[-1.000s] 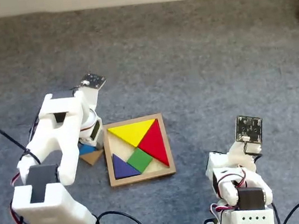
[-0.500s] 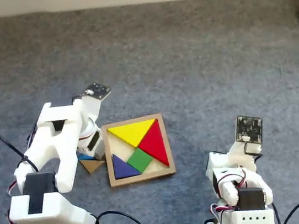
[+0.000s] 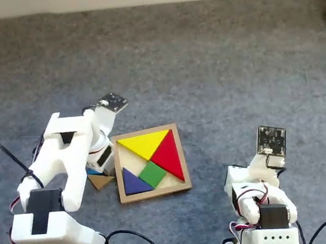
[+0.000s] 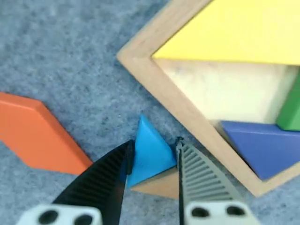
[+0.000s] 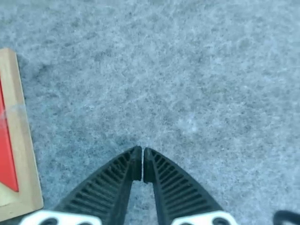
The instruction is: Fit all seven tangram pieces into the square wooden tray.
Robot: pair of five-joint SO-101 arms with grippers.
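Four coloured pieces point(image 3: 145, 144) lie in the square wooden tray point(image 3: 155, 193); the left gripper point(image 4: 154, 145) pinches the small light-blue wooden triangle point(image 4: 149, 157) just left of it, apparently for lifting inside, while the right gripper point(image 5: 142, 161) sits closed and empty to the right

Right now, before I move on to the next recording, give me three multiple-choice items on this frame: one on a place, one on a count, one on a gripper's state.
1. Where is the light blue triangle?
A. in the tray
B. outside the tray, beside its rim
C. in the right gripper

2. How many pieces lie in the tray?
A. two
B. four
C. seven

3. The right gripper is:
A. shut and empty
B. wide open
C. shut on an orange piece

Answers:
1 B: the left gripper is shut on it over the carpet, just outside the rim.
2 B: yellow, red, green and dark blue.
3 A: its fingertips meet with nothing between them.
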